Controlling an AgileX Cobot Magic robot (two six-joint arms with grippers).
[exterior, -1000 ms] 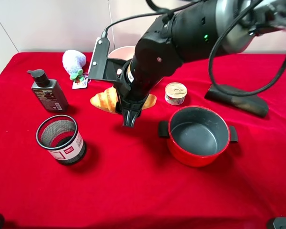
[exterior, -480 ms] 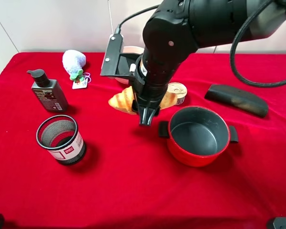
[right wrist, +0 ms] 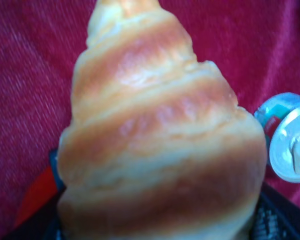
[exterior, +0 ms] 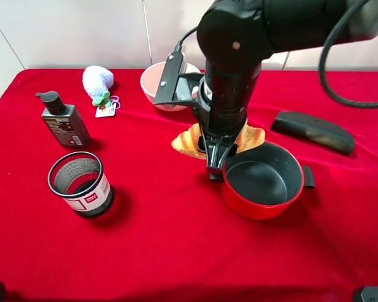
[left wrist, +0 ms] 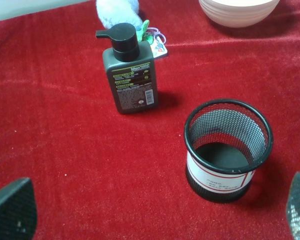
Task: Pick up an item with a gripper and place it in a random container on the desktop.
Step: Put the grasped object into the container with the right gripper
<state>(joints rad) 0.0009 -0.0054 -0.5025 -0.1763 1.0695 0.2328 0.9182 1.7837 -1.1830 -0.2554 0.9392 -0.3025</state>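
Note:
My right gripper (exterior: 214,165) is shut on the golden-brown croissant (exterior: 186,141), whose two ends stick out either side of the black fingers. It hangs just above the left rim and handle of the red pot (exterior: 259,211), which stands on the red desktop (exterior: 176,251). The pot's dark inside has nothing in it. The right wrist view is filled by the croissant (right wrist: 160,145), with a tin can (right wrist: 290,150) beside it. My left gripper (left wrist: 155,212) stands open well above the cloth, only its fingertips (left wrist: 12,210) showing.
A black mesh cup (exterior: 80,184) stands at the front left, with a dark pump bottle (exterior: 64,121) behind it. A plush toy (exterior: 97,82) and a pale pink bowl (exterior: 160,85) sit at the back. A black case (exterior: 312,131) lies at the right.
My right arm has swung to the right with the croissant, from the middle of the table to the pot's left rim. The tin can is now hidden behind the arm.

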